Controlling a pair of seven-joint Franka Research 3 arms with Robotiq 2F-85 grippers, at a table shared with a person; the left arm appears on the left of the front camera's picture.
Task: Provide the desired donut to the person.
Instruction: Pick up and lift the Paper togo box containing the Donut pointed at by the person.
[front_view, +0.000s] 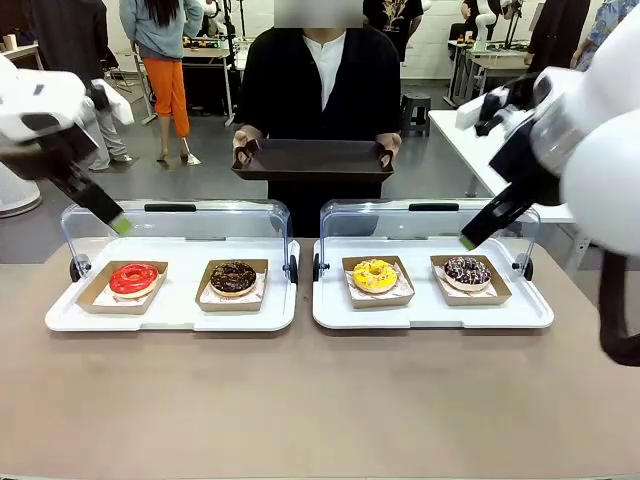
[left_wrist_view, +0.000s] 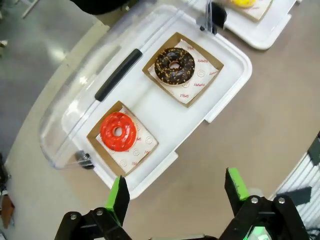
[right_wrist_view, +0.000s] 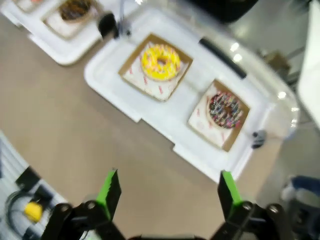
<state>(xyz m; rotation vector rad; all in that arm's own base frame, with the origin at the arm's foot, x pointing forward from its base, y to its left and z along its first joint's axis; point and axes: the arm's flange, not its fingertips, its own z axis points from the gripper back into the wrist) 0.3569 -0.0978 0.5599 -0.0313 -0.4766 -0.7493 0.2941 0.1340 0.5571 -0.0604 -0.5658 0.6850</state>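
Hovering, my left tool (left_wrist_view: 176, 180) and right tool (right_wrist_view: 167, 180) gape wide, empty; the red donut (front_view: 134, 278) looks soft, light, so I'd pinch its stiff cardboard tray (front_view: 92, 298).

Looks like a robotics lab. White robot arms (front_view: 600, 150) at a beige flat bench (front_view: 320, 400); white worktables (front_view: 462, 138) on bare grey floor (front_view: 200, 175) behind.

Table (front_view: 320, 400): brown matte top, running the full width of the front view. Two white plastic trays lie on it side by side toward the far edge, near each other at the middle but not touching. Left tray (front_view: 183, 292) and right tray (front_view: 422, 292) each carry a clear hinged lid with a black handle, left lid (front_view: 190, 225) and right lid (front_view: 400, 222), standing raised along the far side.
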